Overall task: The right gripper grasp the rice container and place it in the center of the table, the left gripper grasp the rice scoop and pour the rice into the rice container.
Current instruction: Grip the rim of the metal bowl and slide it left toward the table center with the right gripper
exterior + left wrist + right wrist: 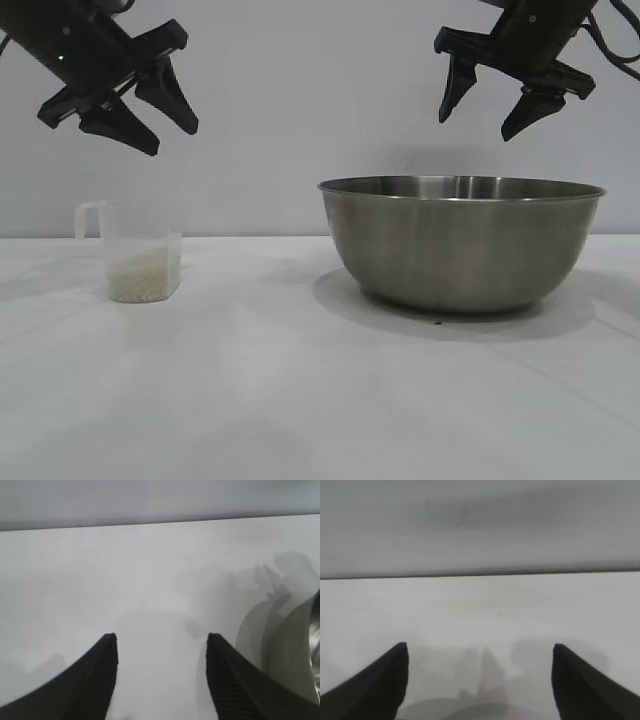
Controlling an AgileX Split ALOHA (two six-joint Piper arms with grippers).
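Right gripper (495, 112) hangs released directly above rice container (460, 242), toward worktop's (300, 400) right edge; yours to drop onto rim. Left gripper (170, 130) released above rice scoop (140, 250), left side, rice (143, 277) inside.

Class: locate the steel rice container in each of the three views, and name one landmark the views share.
Exterior view: rice container, right of centre on the table, below the right gripper.
Left wrist view: its side shows at the picture's edge.
Right wrist view: only a faint rim sliver.
Shared landmark: the white table.
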